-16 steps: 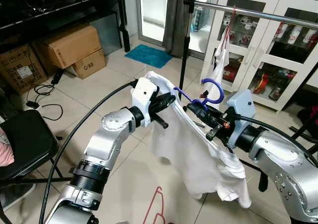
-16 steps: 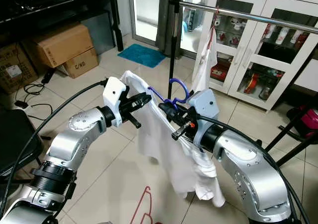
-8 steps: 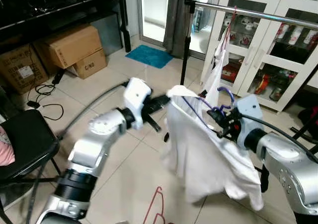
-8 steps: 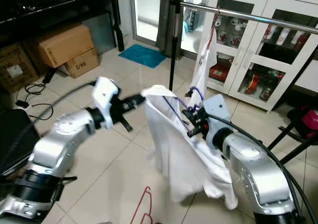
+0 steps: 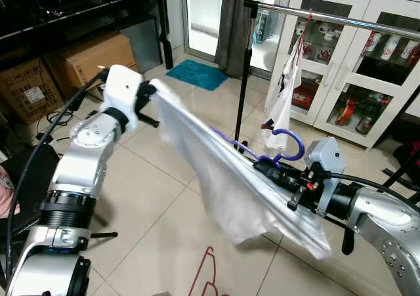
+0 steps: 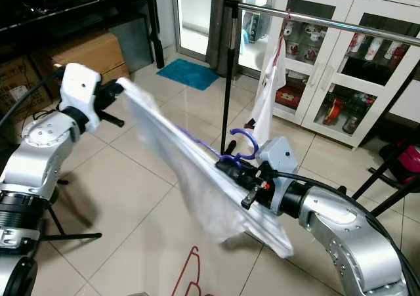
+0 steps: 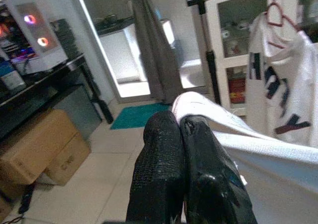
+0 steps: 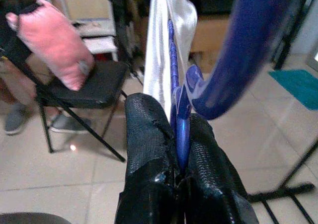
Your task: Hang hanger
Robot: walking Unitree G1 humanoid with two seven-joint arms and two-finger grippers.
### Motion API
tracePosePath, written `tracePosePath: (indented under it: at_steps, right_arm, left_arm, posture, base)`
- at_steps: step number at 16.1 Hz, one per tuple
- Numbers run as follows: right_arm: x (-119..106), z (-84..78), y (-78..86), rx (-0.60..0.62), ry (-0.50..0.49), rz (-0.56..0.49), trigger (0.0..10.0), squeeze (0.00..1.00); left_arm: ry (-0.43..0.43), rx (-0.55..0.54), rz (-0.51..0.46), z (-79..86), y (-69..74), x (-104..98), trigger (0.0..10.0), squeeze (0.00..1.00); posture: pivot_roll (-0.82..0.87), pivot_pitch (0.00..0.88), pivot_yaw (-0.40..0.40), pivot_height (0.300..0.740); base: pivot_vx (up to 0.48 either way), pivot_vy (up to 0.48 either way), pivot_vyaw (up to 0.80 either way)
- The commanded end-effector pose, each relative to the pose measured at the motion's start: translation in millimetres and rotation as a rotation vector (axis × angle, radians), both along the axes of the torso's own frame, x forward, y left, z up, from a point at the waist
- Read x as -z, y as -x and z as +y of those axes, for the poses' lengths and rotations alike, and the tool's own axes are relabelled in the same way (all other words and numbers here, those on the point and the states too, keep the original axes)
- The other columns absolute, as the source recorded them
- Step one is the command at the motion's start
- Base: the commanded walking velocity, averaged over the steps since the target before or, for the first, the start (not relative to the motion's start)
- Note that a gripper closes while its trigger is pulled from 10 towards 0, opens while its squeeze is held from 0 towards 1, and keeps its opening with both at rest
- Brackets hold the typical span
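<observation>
White shirt (image 5: 216,171) got stretched: your left fingers (image 7: 166,149) pulled its pinched edge away, right fingers (image 8: 149,139) clamping the hanger (image 5: 279,148); hanging remained.

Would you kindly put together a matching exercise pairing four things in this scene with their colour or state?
Things:
1. hanger
2. white shirt
3. floor mat
4. clothes rail

States:
A. teal, lying on the tiles by the door
B. silver, already carrying a white garment on a red hanger
C. blue, pinched at its neck by the right claw
D. stretched between both claws, one end held by the left claw

Pairs: 1-C, 2-D, 3-A, 4-B
</observation>
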State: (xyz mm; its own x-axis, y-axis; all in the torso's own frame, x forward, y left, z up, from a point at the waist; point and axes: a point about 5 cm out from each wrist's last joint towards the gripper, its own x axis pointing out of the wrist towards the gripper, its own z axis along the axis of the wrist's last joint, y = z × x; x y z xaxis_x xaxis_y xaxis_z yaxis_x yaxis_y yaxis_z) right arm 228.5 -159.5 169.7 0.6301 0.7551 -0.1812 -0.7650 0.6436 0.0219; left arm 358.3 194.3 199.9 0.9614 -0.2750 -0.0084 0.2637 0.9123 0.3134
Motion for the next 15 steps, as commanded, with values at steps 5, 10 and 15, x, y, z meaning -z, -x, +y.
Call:
tracePosePath:
  at_steps: [5,10,15]
  right_arm:
    - [-10,-0.3,-0.4,0.096,-0.232,0.011,0.0,0.00]
    - [-8,-5.6,-40.6,0.562,-0.348,-0.026,0.0,0.00]
    - [0,-30.7,-61.8,0.870,-0.306,-0.093,0.0,0.00]
  left_arm:
    - [0.003,-0.047,0.056,1.6,-5.6,17,0.0,0.00]
    - [0.102,0.590,0.234,-86.1,41.8,44,0.0,0.00]
    - [0.278,0.976,0.333,-108.1,95.0,28,0.0,0.00]
  posture:
    - [-0.11,0.000,0.044,0.740]
    - [-0.11,0.000,0.047,0.740]
    - [-0.09,0.000,0.035,0.740]
  base:
    - [0.000,0.000,0.00]
    - [0.000,0.000,0.00]
    - [0.000,0.000,0.00]
